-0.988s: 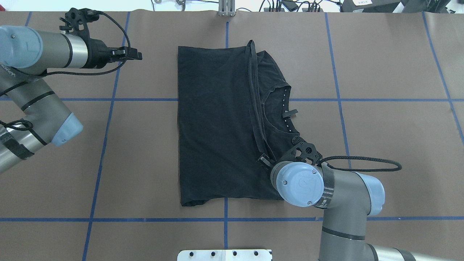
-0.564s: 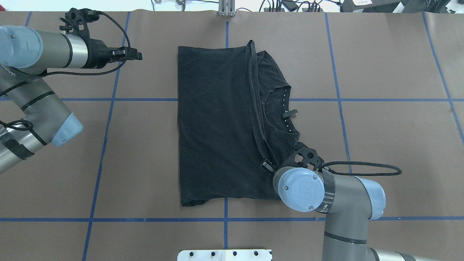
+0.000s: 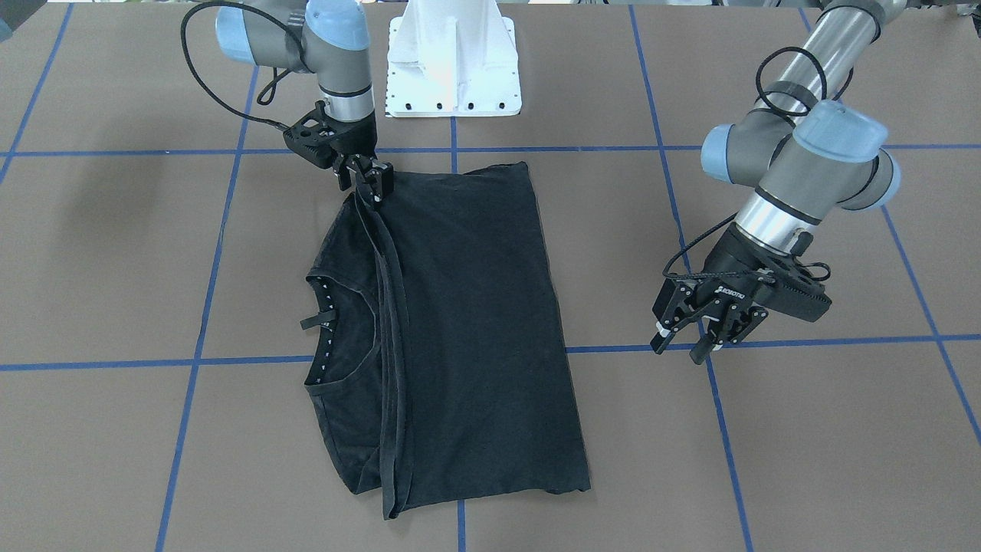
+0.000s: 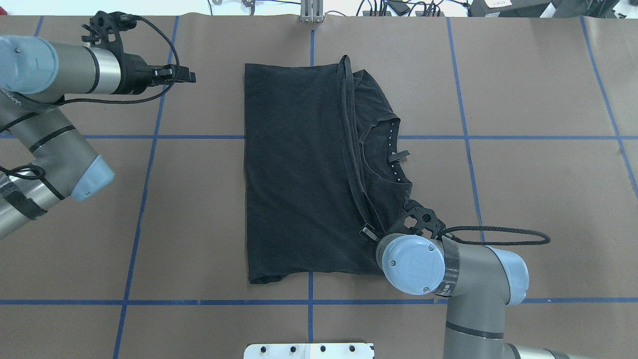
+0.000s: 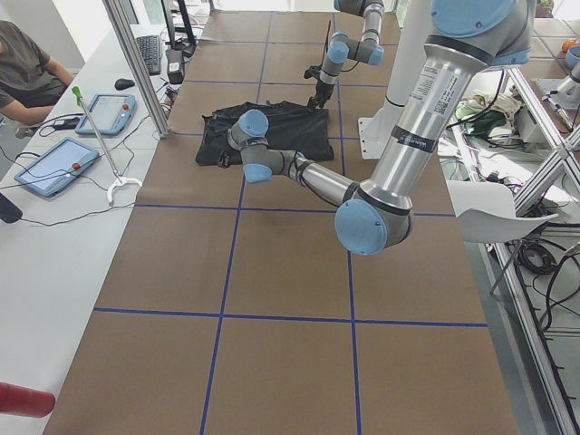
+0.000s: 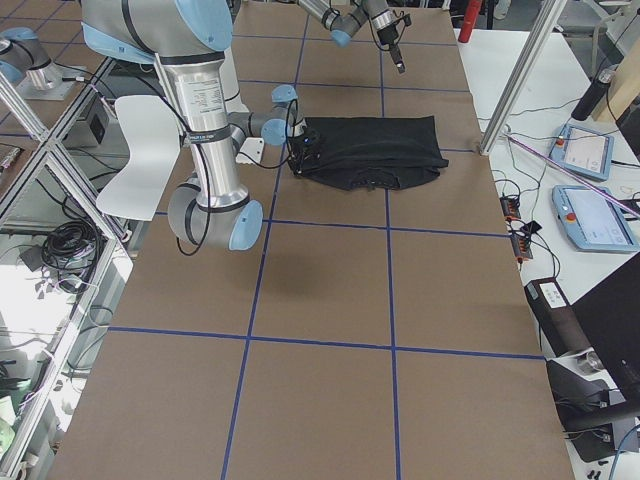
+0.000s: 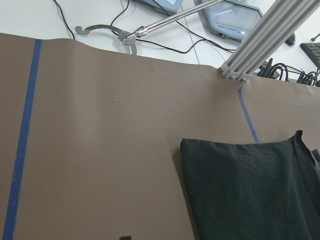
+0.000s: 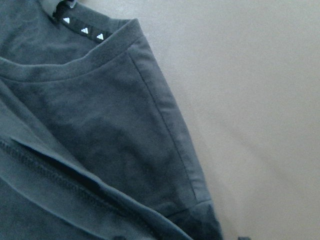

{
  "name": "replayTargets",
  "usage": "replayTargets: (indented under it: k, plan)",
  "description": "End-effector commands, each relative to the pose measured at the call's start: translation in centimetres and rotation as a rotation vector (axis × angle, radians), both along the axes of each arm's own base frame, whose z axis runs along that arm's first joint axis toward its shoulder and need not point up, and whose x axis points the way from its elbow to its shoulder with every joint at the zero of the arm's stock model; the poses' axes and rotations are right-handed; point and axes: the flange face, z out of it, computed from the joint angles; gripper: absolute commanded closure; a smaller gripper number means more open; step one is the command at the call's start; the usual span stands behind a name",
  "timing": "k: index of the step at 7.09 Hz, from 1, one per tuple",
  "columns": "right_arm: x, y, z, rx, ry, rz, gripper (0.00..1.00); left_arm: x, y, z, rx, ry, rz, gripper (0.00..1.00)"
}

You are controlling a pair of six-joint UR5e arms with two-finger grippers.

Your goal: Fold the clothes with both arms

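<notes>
The black T-shirt (image 4: 294,169) lies folded in half, plain side up, with its hem band beside the collar (image 4: 394,149); the logo is hidden. It also shows in the front-facing view (image 3: 475,322). My right gripper (image 4: 368,232) hovers just over the near end of the hem band (image 3: 372,184). Its wrist view shows the sleeve and shoulder cloth (image 8: 100,125) close below, with the jaws apart and the end of the hem band between them. My left gripper (image 3: 684,351) is open and empty above bare table, well off the shirt's folded edge (image 4: 188,76). The left wrist view shows the shirt's far corner (image 7: 250,190).
The white pedestal base (image 3: 452,69) stands at the robot's edge of the table. Blue tape lines (image 4: 199,136) grid the brown table cover. An aluminium post (image 4: 311,10) stands at the far edge. Tablets (image 5: 54,163) and a seated person (image 5: 27,72) are beyond it.
My right arm has drawn back a little toward the robot's base, showing more of the hem band. The shirt and the left arm have not moved.
</notes>
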Motion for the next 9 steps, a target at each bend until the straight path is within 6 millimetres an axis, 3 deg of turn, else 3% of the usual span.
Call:
replayTargets:
  k: [1, 2, 4, 8, 9]
  plan:
    - [0.1, -0.3, 0.2, 0.0, 0.005, 0.001, 0.61, 0.0, 0.0, 0.0, 0.003, 0.001, 0.0, 0.32]
    - [0.1, -0.3, 0.2, -0.002, 0.005, 0.003, 0.63, 0.0, 0.0, 0.0, 0.003, 0.003, 0.0, 0.32]
    - [0.3, -0.3, 0.0, -0.002, -0.001, 0.002, 1.0, 0.0, 0.0, 0.0, 0.003, 0.003, 0.0, 0.32]
    - [1.2, -0.1, -1.3, 0.002, -0.027, -0.004, 1.0, 0.0, 0.0, -0.1, 0.002, 0.004, 0.0, 0.32]
    - [2.3, 0.2, -1.0, 0.001, -0.026, -0.006, 1.0, 0.0, 0.1, -0.1, 0.0, 0.005, 0.001, 0.32]
